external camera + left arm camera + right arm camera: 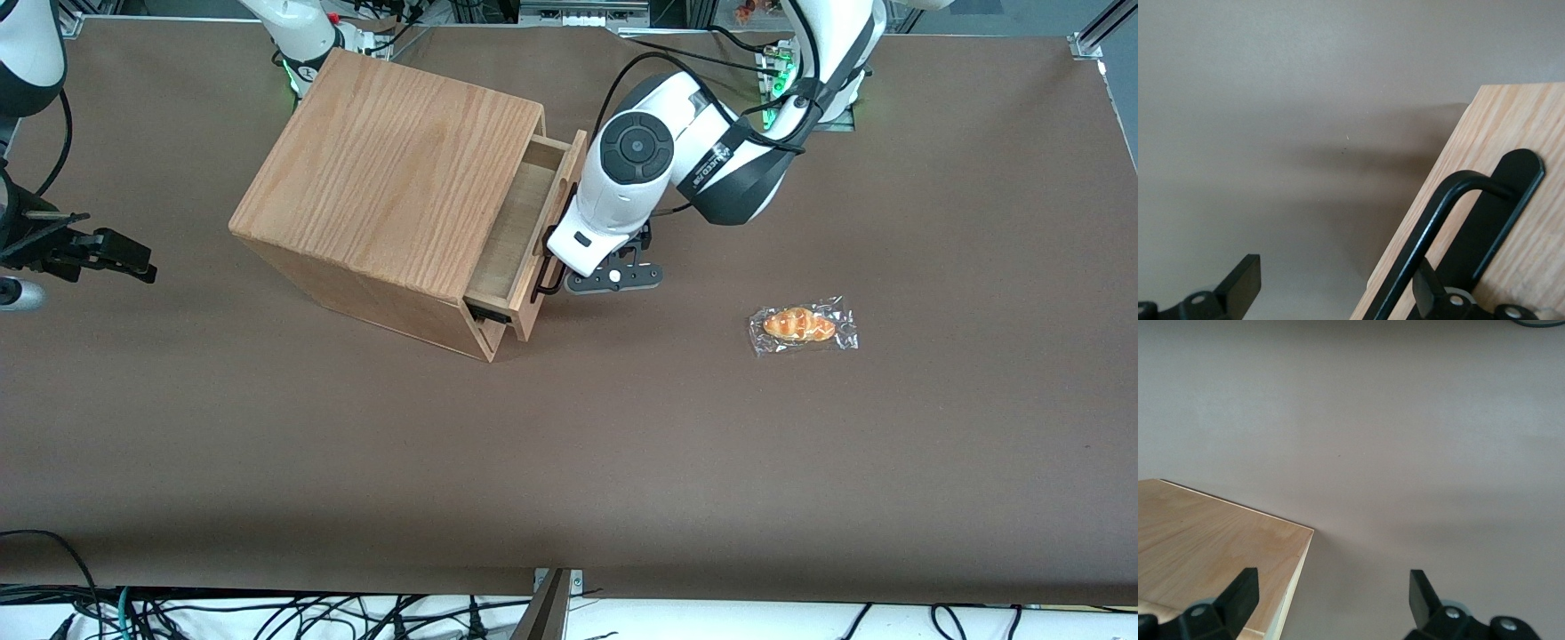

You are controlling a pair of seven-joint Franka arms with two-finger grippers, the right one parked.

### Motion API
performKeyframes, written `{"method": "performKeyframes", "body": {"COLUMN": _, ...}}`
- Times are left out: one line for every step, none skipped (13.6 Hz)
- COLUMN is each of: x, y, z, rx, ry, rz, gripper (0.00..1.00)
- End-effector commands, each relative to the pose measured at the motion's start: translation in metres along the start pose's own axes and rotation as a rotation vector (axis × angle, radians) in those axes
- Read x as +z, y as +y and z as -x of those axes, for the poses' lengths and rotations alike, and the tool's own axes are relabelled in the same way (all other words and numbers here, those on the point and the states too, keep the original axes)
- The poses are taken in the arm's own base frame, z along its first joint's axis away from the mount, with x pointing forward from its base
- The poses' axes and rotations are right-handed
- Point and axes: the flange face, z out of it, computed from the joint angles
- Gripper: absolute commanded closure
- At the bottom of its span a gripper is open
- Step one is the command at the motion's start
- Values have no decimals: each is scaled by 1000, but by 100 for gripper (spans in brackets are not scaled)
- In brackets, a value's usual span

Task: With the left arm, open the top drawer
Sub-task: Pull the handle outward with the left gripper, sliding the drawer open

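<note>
- The top drawer [523, 233] of the wooden cabinet [391, 169] stands partly pulled out, its pale inside showing between the cabinet body and the drawer front; the cabinet sits toward the parked arm's end of the table [569, 462], angled to the front camera
- The left arm [711, 151] reaches down in front of the drawer, and its gripper [1331, 293] is at the black bar handle [1431, 240], near the handle's end that lies closer to the front camera
- The gripper is spread wide: in the wrist view one finger [1431, 297] lies against the drawer front, under the bar, while the other [1241, 280] hangs over bare table well apart from it, so the bar is hooked rather than clamped
- I judge the step in hand to be the pull itself, with the drawer part way along its travel
- The next move calls for drawing straight out along the drawer's line, keeping that finger behind the bar so it does not slip off the end
- A wrapped bread roll [802, 325] lies well apart, toward the working arm's end
</note>
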Motion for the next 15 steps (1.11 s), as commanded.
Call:
{"method": "performKeyframes", "body": {"x": -13, "y": -9, "z": -1, "rx": 50, "ry": 30, "rz": -32, "gripper": 0}}
{"method": "performKeyframes", "body": {"x": -14, "y": -14, "z": -5, "rx": 43, "ry": 25, "rz": -36, "gripper": 0}}
{"method": "performKeyframes", "body": {"x": -14, "y": -16, "z": -6, "rx": 42, "ry": 25, "rz": -38, "gripper": 0}}
{"method": "performKeyframes", "body": {"x": -14, "y": -16, "z": -7, "rx": 48, "ry": 24, "rz": -37, "gripper": 0}}
{"method": "performKeyframes", "body": {"x": -15, "y": -20, "z": -11, "rx": 48, "ry": 24, "rz": -37, "gripper": 0}}
{"method": "performKeyframes", "body": {"x": -15, "y": -22, "z": -13, "rx": 43, "ry": 23, "rz": -37, "gripper": 0}}
{"method": "performKeyframes", "body": {"x": -16, "y": -22, "z": -13, "rx": 43, "ry": 23, "rz": -38, "gripper": 0}}
{"method": "performKeyframes", "body": {"x": -16, "y": -22, "z": -13, "rx": 44, "ry": 24, "rz": -39, "gripper": 0}}
{"method": "performKeyframes", "body": {"x": -16, "y": -22, "z": -13, "rx": 43, "ry": 23, "rz": -38, "gripper": 0}}
{"method": "performKeyframes", "body": {"x": -15, "y": -23, "z": -13, "rx": 42, "ry": 23, "rz": -41, "gripper": 0}}
{"method": "performKeyframes", "body": {"x": -15, "y": -24, "z": -14, "rx": 42, "ry": 19, "rz": -42, "gripper": 0}}
{"method": "performKeyframes", "body": {"x": -16, "y": -27, "z": -17, "rx": 36, "ry": 20, "rz": -43, "gripper": 0}}
{"method": "performKeyframes", "body": {"x": -16, "y": -30, "z": -20, "rx": 42, "ry": 19, "rz": -43, "gripper": 0}}
{"method": "performKeyframes", "body": {"x": -17, "y": -36, "z": -25, "rx": 46, "ry": 19, "rz": -43, "gripper": 0}}
{"method": "performKeyframes", "body": {"x": -20, "y": -37, "z": -25, "rx": 44, "ry": 20, "rz": -39, "gripper": 0}}
